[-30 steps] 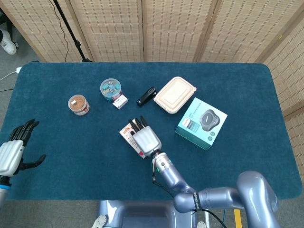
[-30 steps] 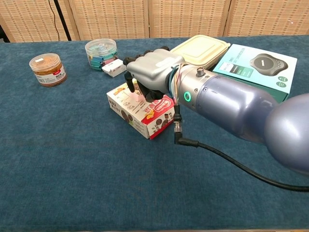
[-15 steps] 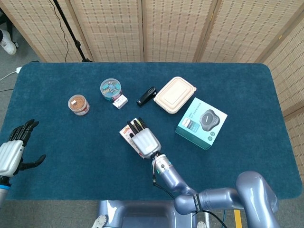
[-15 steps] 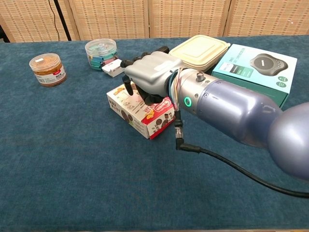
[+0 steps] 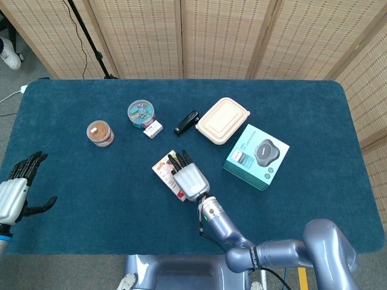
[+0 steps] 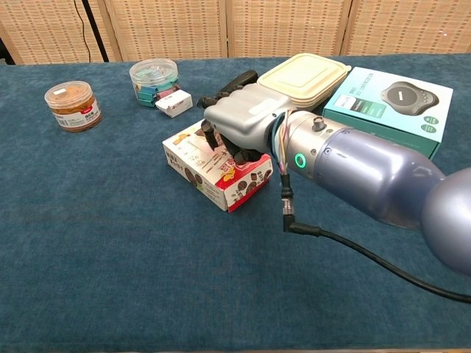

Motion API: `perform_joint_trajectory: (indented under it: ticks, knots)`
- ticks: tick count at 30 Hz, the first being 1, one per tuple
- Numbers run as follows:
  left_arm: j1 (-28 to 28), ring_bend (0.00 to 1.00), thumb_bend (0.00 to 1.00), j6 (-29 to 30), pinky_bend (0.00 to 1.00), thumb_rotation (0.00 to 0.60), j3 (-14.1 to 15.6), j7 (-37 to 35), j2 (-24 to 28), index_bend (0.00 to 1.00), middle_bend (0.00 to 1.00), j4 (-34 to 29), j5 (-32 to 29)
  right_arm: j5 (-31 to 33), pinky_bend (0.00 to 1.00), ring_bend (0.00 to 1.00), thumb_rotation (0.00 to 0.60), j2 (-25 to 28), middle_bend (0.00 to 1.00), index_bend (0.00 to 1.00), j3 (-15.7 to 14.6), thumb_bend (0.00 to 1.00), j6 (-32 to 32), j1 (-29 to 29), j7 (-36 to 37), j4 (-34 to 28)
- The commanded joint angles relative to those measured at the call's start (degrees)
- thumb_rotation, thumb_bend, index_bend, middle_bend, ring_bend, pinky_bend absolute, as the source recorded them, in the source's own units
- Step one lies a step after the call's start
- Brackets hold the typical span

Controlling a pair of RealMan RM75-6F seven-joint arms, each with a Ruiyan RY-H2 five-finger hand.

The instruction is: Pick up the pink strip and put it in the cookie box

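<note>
Right now the dark fingers [image 6: 214,137] of the right hand [image 6: 243,126] curl down onto the top of the cookie box [image 6: 213,168], their tips touching its upper face. Whether they pinch the pink strip I cannot tell — the strip itself is not visible in either view, and the palm covers that part of the box. From the hand a silver-blue forearm runs back toward the lower right, a black cable trailing beside it.

Far off at the left edge of the head view the left hand [image 5: 17,188] hangs over the table [image 5: 91,199], its fingers spread apart and holding nothing.

One cookie box lies near the middle of the dark blue table, angled, its red end toward the robot. Beyond it stand two small round jars — one with brown contents [image 5: 100,133] and one clear tub of coloured clips [image 5: 140,112]. A small white block [image 5: 153,128] lies just beside the tub. One black oblong object [image 5: 186,121] lies beside one beige lidded food container [image 5: 222,121], and one teal box [image 5: 256,156] lies to the right of that, near the hand's forearm.
</note>
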Motion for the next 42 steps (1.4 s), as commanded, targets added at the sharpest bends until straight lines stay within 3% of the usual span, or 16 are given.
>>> perform_joint_trajectory:
  ticks: [1,15,33,42]
  knots:
    - [0.0,0.00,0.26,-0.1,0.00,0.600,0.0,0.0,0.0,0.00,0.00,0.0,0.0,0.1,0.00,0.00,0.600,-0.1,0.00,0.37,-0.1,1.00,-0.2,-0.3,0.2,0.3]
    - [0.0,0.00,0.26,-0.2,0.00,0.600,0.0,0.3,-0.1,0.00,0.00,-0.1,0.1,-4.4,0.00,0.00,0.600,-0.1,0.00,0.38,-2.2,1.00,0.3,-1.9,2.0,1.0]
    - [0.0,0.00,0.26,-0.3,0.00,0.600,0.1,0.1,0.0,0.00,0.00,-0.1,0.5,-6.9,0.00,0.00,0.600,1.6,0.00,0.38,-2.8,1.00,0.7,-4.1,2.4,0.4]
    - [0.1,0.00,0.26,-0.3,0.00,0.600,0.2,0.2,-0.1,0.00,0.00,-0.2,0.5,-8.9,0.00,0.00,0.600,-0.1,0.00,0.38,-3.5,1.00,1.2,-4.7,1.3,1.1]
